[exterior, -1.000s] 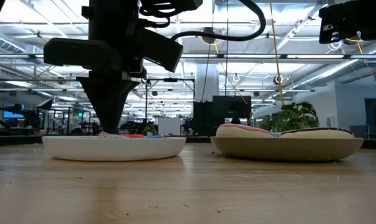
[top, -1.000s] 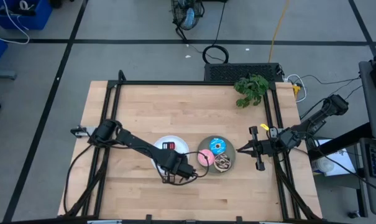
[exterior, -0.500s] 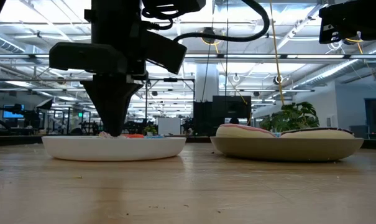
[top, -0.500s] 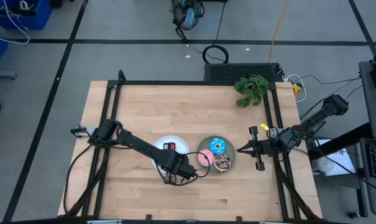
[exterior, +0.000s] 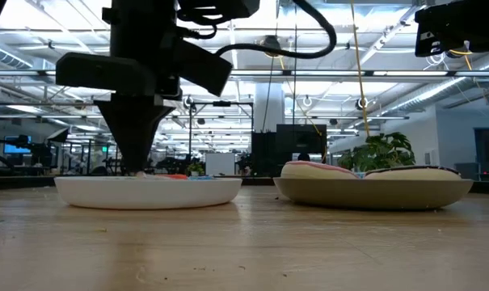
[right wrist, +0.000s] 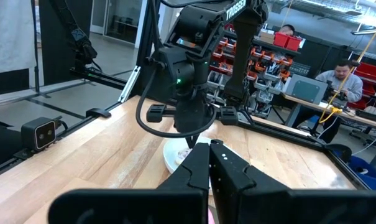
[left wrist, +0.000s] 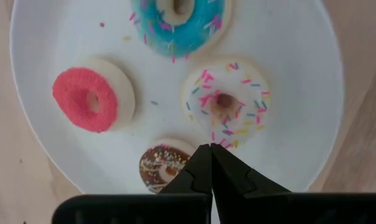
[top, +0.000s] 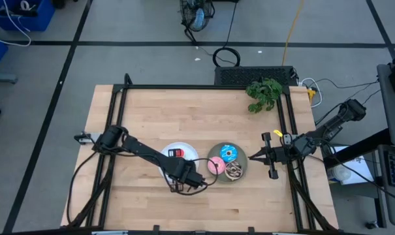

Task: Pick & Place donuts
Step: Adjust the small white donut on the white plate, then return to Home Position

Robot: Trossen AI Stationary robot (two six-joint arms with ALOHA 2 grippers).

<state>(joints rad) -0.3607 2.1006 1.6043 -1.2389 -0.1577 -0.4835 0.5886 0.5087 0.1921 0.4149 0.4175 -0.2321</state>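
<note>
The left gripper (left wrist: 210,155) is closed and empty, its tips just above the white plate (left wrist: 299,93), between the tiny brown donut (left wrist: 163,168) and the pink-white donut (left wrist: 224,102). The red donut (left wrist: 91,99) and tiny blue donut (left wrist: 178,18) lie on the same plate. The right gripper (top: 251,156), also closed and empty, waits beside the grey plate (top: 244,171), which holds the three larger donuts (top: 226,162) on the surface (top: 184,111).

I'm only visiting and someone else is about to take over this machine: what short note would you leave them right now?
Left gripper: fingers shut, empty, low over the white plate.
Right gripper: fingers shut, empty, waiting beside the grey plate.
White plate: four tiny donuts, red, brown, pink-white, blue.
Grey plate: three larger donuts, pink, blue, brown.
Done: none off a plate.
Left: which go where is unclear.
</note>
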